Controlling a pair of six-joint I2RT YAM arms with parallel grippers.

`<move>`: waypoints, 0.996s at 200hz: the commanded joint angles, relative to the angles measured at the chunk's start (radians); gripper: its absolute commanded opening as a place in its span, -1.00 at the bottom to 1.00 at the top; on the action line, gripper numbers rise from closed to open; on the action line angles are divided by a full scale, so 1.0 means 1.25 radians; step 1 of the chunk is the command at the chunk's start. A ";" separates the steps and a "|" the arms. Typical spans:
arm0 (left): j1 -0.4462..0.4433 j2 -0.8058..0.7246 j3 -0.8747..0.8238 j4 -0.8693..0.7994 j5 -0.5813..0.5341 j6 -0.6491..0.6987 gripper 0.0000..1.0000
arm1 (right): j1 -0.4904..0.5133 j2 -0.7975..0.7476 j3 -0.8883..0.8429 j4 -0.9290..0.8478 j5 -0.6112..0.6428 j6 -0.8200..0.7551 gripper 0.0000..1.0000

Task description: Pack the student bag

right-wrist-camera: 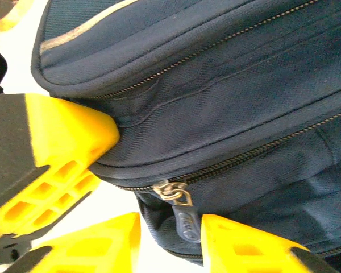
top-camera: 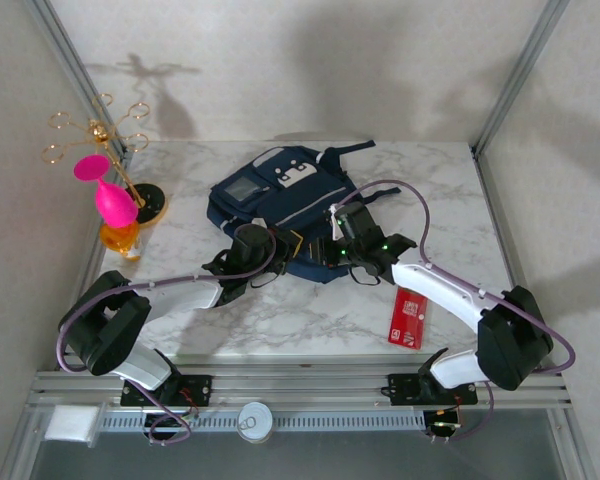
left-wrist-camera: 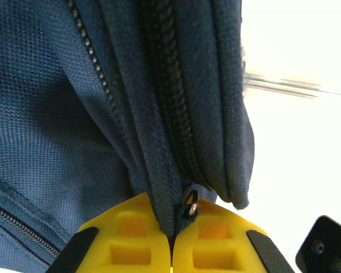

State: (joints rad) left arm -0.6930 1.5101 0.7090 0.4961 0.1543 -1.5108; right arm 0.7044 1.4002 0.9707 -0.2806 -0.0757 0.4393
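The student bag (top-camera: 280,195) is lying flat mid-table (top-camera: 310,325), and by my reckoning the zip is being opened. The left gripper (left-wrist-camera: 171,242) is pinching its fabric by the zip end, jaws together, while the right gripper (right-wrist-camera: 169,239) is straddling the zipper pull (right-wrist-camera: 184,219), fingers apart, and needing to close on it and draw it along. That zip is sitting shut, hiding the contents; a red packet (top-camera: 408,318) is lying outside.

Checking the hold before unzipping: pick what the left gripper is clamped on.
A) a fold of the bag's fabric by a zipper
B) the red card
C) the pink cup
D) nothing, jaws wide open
A: the left gripper pinches a navy fold of the student bag beside its zipper.
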 commanded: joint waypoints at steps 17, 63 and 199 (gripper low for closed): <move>0.011 -0.022 0.022 0.032 0.009 0.018 -1.00 | -0.004 -0.005 -0.043 0.032 0.026 -0.045 -0.24; 0.010 -0.009 0.030 0.042 0.022 0.011 -1.00 | -0.004 0.027 -0.059 0.108 -0.034 -0.078 -0.33; 0.040 -0.052 -0.005 -0.016 -0.005 0.045 -1.00 | -0.004 0.026 -0.053 0.059 0.118 -0.095 -0.85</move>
State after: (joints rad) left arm -0.6800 1.5055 0.7090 0.4736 0.1623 -1.4944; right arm 0.7059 1.4696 0.9104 -0.1394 -0.0711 0.3168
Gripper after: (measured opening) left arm 0.043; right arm 0.142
